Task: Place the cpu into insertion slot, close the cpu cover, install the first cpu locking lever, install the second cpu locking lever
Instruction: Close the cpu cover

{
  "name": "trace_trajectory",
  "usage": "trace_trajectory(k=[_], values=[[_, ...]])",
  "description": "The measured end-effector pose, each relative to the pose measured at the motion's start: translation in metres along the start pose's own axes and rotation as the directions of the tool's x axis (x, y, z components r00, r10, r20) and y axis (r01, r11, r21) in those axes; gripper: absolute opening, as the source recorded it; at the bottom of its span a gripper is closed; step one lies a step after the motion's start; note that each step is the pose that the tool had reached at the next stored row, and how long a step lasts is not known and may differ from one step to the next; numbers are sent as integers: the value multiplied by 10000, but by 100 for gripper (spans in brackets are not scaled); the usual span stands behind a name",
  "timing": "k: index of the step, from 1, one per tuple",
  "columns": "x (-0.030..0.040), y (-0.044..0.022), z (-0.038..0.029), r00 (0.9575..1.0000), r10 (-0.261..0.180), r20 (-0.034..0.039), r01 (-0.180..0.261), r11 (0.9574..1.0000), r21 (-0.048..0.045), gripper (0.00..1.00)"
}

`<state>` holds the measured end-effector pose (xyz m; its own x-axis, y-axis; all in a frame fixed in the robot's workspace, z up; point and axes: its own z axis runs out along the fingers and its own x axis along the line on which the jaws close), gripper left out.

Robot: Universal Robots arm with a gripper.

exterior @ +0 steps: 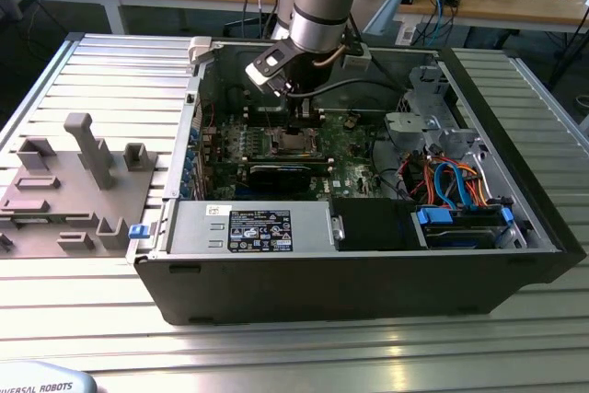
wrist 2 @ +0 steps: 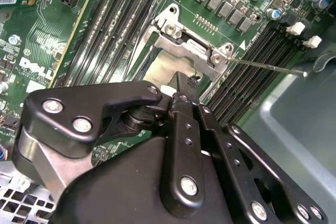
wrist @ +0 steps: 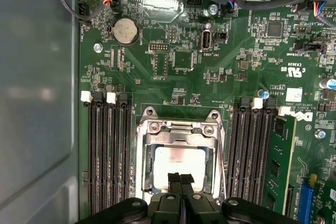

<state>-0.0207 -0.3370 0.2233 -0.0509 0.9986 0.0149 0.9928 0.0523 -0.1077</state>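
The cpu (wrist: 173, 162), silvery-grey on top, lies in the insertion slot (exterior: 293, 142) on the green board. The cpu cover (wrist: 178, 128) lies flat around it, and the chip shows through its window. In the second wrist view the cover (wrist 2: 184, 38) is the silvery frame beyond my fingers, and a thin locking lever (wrist 2: 273, 66) sticks out sideways from its corner, away from the frame. My gripper (wrist: 181, 178) hangs just above the chip's near edge, shut, with nothing between the fingertips. It shows low over the socket in the exterior view (exterior: 299, 117) and the second wrist view (wrist 2: 184, 83).
Black memory slots (wrist: 107, 150) flank the socket on both sides, one with a green memory stick (wrist: 278, 163). The grey case wall (wrist: 37, 103) runs close alongside. A power supply (exterior: 248, 227) and a drive cage with cables (exterior: 451, 181) fill the case front. A grey parts fixture (exterior: 78, 181) stands at the exterior view's left.
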Motion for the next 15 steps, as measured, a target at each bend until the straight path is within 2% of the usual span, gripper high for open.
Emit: trace_trajectory(k=[4, 15], values=[[0, -39, 80, 10000, -57, 5, 57, 10000, 1, 11], [1, -121, 157, 10000, -81, 9, 81, 10000, 2, 11]])
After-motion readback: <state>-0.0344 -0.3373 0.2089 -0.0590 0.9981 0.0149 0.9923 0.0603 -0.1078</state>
